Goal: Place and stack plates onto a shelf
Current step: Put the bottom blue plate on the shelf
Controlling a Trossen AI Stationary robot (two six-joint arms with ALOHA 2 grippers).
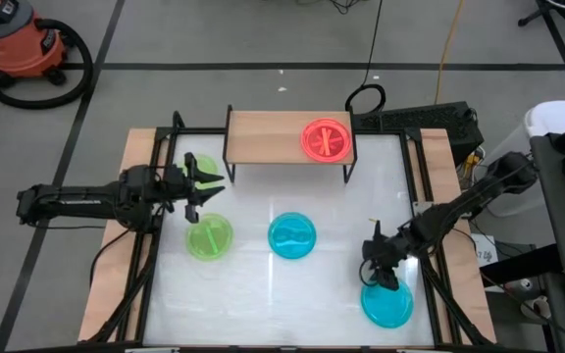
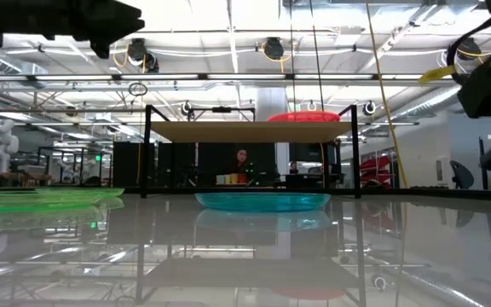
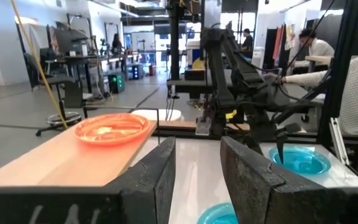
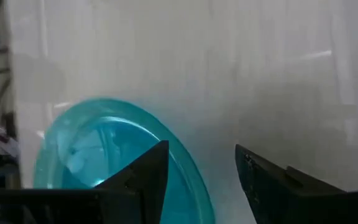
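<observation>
The right gripper (image 1: pixel 385 277) hangs released, fingers spread, over the rim of the blue plate (image 1: pixel 387 304) at the table's (image 1: pixel 341 294) near right corner; a shallow pinch on that thin edge could slip or flip it. Farther in lie another blue plate (image 1: pixel 291 235) and a green plate (image 1: pixel 209 237). The left gripper (image 1: pixel 207 186) waits unclenched beside the shelf (image 1: pixel 263 137), where an orange plate (image 1: pixel 327 139) sits

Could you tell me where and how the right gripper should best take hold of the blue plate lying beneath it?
Probably by the raised rim. The blue plate lies flat on the table, so the open right gripper should descend from above, straddling its nearest edge.
</observation>
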